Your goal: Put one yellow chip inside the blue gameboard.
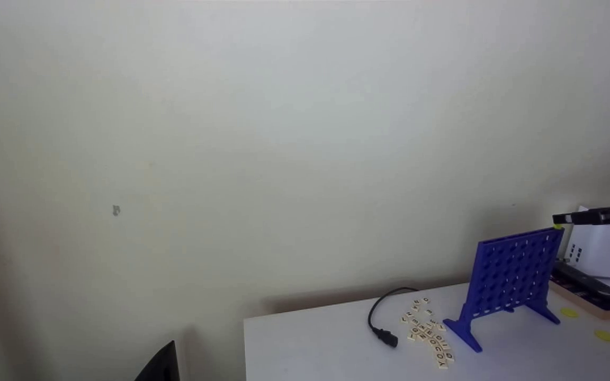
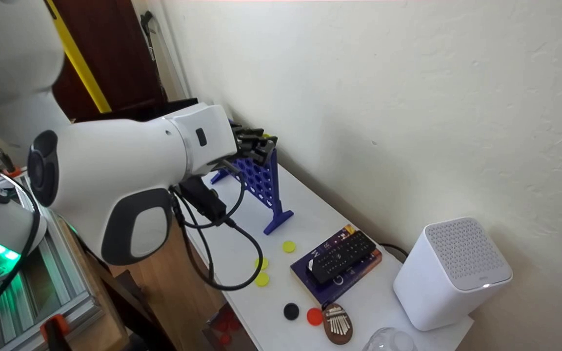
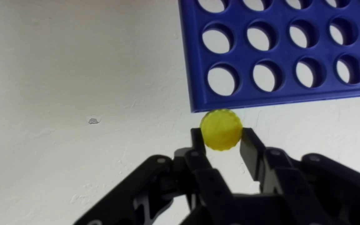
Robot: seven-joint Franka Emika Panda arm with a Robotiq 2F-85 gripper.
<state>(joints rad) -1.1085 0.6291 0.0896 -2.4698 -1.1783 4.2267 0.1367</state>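
The blue gameboard (image 1: pixel 514 271) stands upright on the white table; it also shows in an exterior view (image 2: pixel 275 187) and partly in the wrist view (image 3: pixel 286 53). My gripper (image 3: pixel 222 137) is shut on a yellow chip (image 3: pixel 220 129), holding it by its sides. The chip's edge meets the board's top edge close to one corner; I cannot tell whether it sits in the slot. In an exterior view the gripper (image 1: pixel 556 218) is just above the board's end, with a bit of yellow under it. Several other yellow chips (image 2: pixel 289 246) lie on the table.
A book with a black remote (image 2: pixel 344 256) on it lies near the board. A white box (image 2: pixel 456 273), a black chip (image 2: pixel 291 311), a red chip (image 2: pixel 315 317) and a thumb piano (image 2: pixel 338 324) are farther along. Letter tiles (image 1: pixel 429 336) and a black cable (image 1: pixel 387 337) lie beside the board.
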